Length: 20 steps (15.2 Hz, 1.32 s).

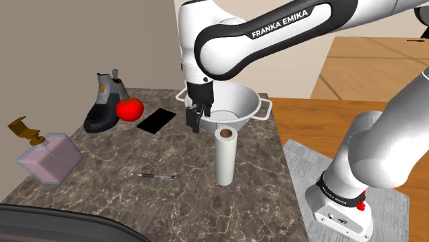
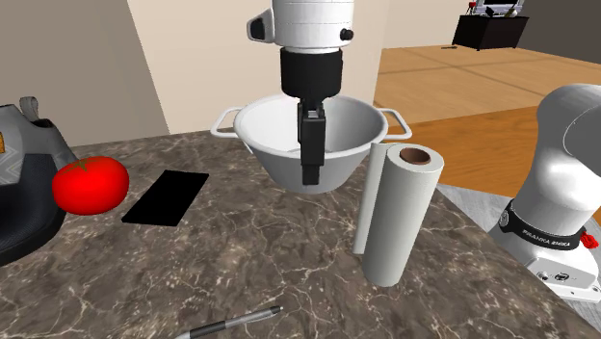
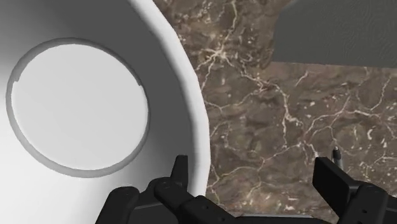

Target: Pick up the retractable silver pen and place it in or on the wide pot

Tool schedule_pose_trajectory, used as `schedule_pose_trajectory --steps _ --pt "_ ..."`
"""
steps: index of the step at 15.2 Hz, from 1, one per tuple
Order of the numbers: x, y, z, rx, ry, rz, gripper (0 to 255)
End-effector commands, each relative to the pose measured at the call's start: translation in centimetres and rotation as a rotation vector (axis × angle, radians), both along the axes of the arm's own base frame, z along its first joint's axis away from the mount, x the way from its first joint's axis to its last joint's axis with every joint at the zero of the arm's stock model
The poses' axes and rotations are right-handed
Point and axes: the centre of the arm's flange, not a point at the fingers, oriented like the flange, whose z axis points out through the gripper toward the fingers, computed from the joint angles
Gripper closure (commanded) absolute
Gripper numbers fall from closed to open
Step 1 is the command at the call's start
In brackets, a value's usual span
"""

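The gripper (image 1: 195, 118) hangs pointing down over the near rim of the wide white pot (image 1: 244, 103), which stands at the far side of the dark marbled table (image 1: 103, 189) with a loop handle at each side. In the wrist view the gripper (image 3: 252, 167) has its two black fingers (image 3: 180, 167) well apart and holding nothing: one is at the edge of the pot (image 3: 95, 25), the other over the bare table (image 3: 267, 108). The silver pen (image 1: 157, 176) lies flat on the table towards the near edge, well apart from the pot and from the gripper, and to the shoulder view's left of an upright white paper roll (image 1: 225, 158). In the second exterior view the pen (image 2: 236, 323) lies at the near edge, the paper roll (image 2: 395, 212) stands just to that view's right of the pot (image 2: 279, 130), and the gripper (image 2: 310, 159) hangs in front of the pot's near wall. To the shoulder view's left of the pot lie a flat black slab (image 1: 155, 119), a red tomato (image 1: 129, 108) and a dark boot (image 1: 104, 106) in a row, the tomato just beside the boot. A pinkish bottle (image 1: 48, 158) with a gold top sits near the table's left edge in the shoulder view.
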Motion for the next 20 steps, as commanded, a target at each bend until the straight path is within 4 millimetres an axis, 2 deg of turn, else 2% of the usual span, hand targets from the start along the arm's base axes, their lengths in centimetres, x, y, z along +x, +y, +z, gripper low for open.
schedule_pose_trajectory --steps 1,8,14,15,20 --pt "0.8 2.5 -1.6 0.010 0.004 0.038 0" --pt "3.3 10.4 -5.5 0.025 0.013 0.160 0" --pt "4.6 17.4 -8.8 0.038 0.020 0.265 0" --pt "4.7 18.1 -9.1 0.039 0.021 0.276 0" --pt "4.6 18.3 -11.8 0.039 0.021 0.276 0"
